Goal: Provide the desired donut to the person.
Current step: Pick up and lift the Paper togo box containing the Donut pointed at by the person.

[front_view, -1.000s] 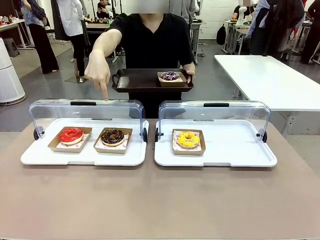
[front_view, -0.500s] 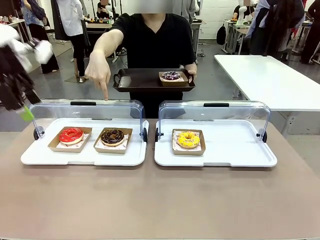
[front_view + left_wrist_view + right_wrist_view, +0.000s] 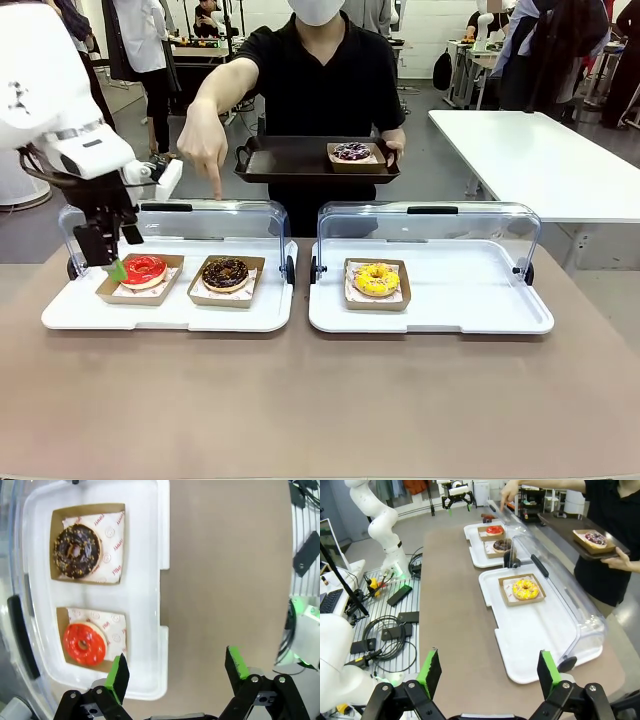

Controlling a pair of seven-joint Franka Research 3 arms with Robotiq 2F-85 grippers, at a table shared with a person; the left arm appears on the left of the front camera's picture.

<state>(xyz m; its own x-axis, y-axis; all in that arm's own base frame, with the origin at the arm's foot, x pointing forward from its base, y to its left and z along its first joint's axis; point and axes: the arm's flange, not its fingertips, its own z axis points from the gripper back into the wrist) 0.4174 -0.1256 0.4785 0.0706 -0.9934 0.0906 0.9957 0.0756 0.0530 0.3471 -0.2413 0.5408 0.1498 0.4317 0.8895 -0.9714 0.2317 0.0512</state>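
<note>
Hovering by the red donut (image 3: pixel 84 644), left jaws apart; right jaws apart too; liner (image 3: pixel 114 630) print illegible.

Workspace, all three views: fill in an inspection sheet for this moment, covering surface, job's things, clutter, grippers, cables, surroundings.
Surface: brown table; left display tray and right display tray, clear lids raised.
Job's things: red donut and chocolate donut in left display tray; yellow donut in right; purple donut on the person's dark tray; person's hand points down, roughly over the chocolate donut.
Clutter: nothing seen.
Grippers: left gripper open above the left display tray's edge, near the red donut; right gripper open, empty.
Cables: black cables on slatted platform beside table.
Surroundings: white side table, bystanders behind.
</note>
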